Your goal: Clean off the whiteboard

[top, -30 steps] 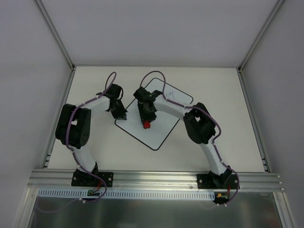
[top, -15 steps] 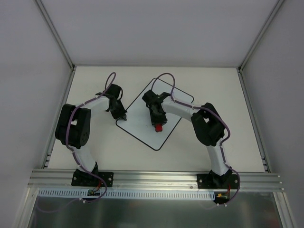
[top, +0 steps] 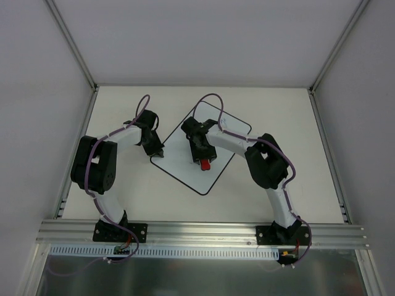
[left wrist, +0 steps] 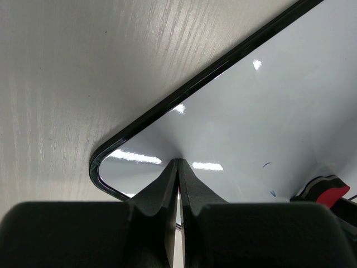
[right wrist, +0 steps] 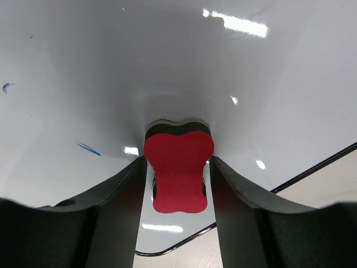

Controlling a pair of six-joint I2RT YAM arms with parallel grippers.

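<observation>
Two arms meet over the whiteboard (top: 184, 171), which lies turned like a diamond at mid-frame on the desk (top: 315, 160) in the top view. That view puts the left pincer (top: 158, 152) at the board's left corner and the right pincer (top: 204, 161) near its middle with a red eraser (top: 205, 164), but not how the fingers stand.

The left wrist view does. The left pincer (left wrist: 177, 163) is clenched on nothing, tips together and touching the whiteboard (left wrist: 251, 123) just inside a rounded corner, with desk (left wrist: 83, 67) beyond the black edge. The eraser (left wrist: 329, 190) peeks in at lower right.

The right wrist view shows the right pincer (right wrist: 178, 162) part open around the eraser (right wrist: 178, 178), dark layer against the whiteboard (right wrist: 251, 84).

The wrist views reveal faint blue marks (right wrist: 89, 148): two at that frame's left, and two tiny ones (left wrist: 266, 165) at the left wrist frame's lower right.
</observation>
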